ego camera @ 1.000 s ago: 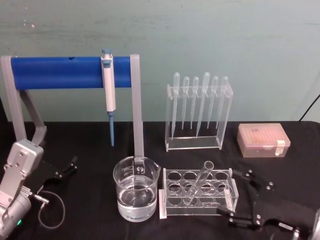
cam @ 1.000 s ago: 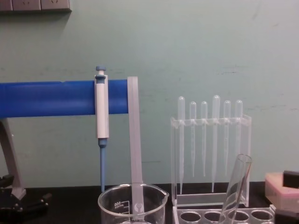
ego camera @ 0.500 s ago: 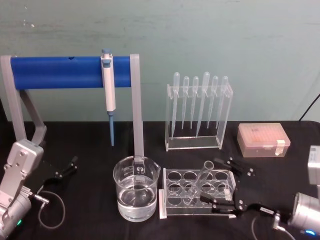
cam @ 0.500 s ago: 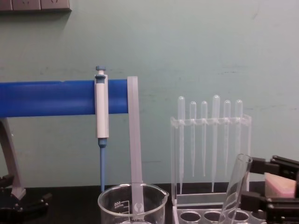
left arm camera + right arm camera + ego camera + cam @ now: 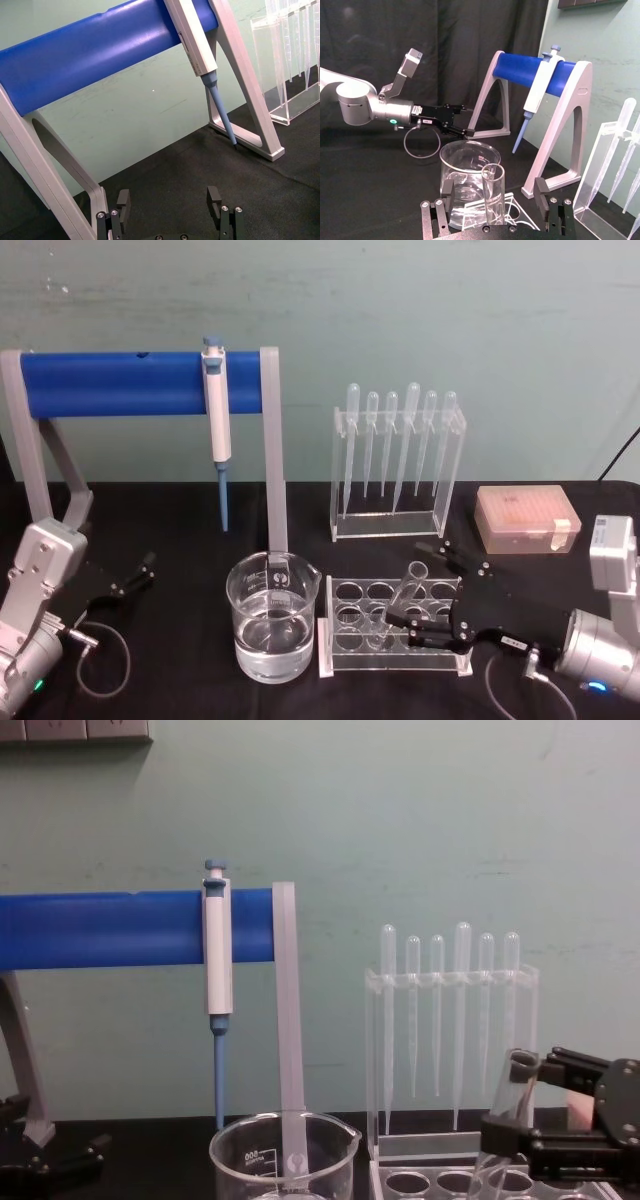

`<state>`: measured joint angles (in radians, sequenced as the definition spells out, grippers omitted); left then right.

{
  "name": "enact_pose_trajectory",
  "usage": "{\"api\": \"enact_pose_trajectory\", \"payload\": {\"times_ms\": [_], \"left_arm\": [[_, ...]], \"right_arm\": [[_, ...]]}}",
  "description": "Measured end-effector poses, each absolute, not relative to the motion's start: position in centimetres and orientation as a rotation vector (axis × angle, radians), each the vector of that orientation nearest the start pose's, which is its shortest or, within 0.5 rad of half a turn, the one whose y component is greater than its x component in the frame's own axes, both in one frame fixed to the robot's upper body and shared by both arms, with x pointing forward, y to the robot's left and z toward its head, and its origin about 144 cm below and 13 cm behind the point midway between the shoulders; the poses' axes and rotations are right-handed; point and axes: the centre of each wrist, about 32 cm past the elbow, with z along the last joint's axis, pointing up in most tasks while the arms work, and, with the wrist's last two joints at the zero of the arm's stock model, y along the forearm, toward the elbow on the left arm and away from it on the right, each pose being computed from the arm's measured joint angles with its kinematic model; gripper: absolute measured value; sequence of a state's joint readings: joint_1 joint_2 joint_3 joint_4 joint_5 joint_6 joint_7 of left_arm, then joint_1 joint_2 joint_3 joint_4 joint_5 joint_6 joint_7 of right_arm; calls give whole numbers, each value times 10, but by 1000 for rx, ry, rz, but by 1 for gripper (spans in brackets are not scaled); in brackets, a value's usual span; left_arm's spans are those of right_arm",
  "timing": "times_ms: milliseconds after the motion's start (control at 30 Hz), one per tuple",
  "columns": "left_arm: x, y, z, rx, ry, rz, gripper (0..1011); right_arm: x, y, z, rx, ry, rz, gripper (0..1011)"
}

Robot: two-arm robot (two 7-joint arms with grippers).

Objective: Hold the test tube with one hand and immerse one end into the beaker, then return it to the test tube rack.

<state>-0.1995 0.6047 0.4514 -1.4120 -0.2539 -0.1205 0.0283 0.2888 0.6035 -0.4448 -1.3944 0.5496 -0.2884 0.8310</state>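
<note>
The test tube point(image 5: 401, 598) leans in the clear rack point(image 5: 345, 635), its open rim point(image 5: 522, 1065) tilted to the right. My right gripper point(image 5: 422, 589) is open, one finger on each side of the tube's upper part, with a wide gap to the glass. In the right wrist view the test tube point(image 5: 493, 197) stands midway between the fingers point(image 5: 540, 193). Left of the rack sits the beaker point(image 5: 272, 616), partly filled with clear liquid and also visible in the chest view point(image 5: 284, 1158). My left gripper point(image 5: 168, 200) rests open and empty at the far left of the table point(image 5: 131, 577).
A grey stand with a blue bar point(image 5: 140, 383) holds a white-and-blue pipettor point(image 5: 217, 420) behind the beaker. A clear rack of frosted pipettes point(image 5: 398, 460) stands at the back. A pink tip box point(image 5: 526, 520) sits at the right.
My right gripper has moved in from the lower right toward the rack, and its open fingers now straddle the test tube. The tube and the left arm have not moved.
</note>
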Motion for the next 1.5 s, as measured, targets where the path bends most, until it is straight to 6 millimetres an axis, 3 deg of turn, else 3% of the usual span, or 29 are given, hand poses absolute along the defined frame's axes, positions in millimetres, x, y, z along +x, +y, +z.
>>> {"api": "enact_pose_trajectory", "payload": {"times_ms": [933, 1167, 1500], "left_arm": [[489, 310, 1140, 304, -285, 1248, 1000], [489, 310, 1140, 304, -285, 1248, 1000], [489, 310, 1140, 304, -285, 1248, 1000]], "right_arm": [[529, -306, 1167, -23, -200, -476, 1003], [528, -306, 1167, -22, -202, -476, 863], [528, -306, 1167, -21, -202, -477, 537]]}}
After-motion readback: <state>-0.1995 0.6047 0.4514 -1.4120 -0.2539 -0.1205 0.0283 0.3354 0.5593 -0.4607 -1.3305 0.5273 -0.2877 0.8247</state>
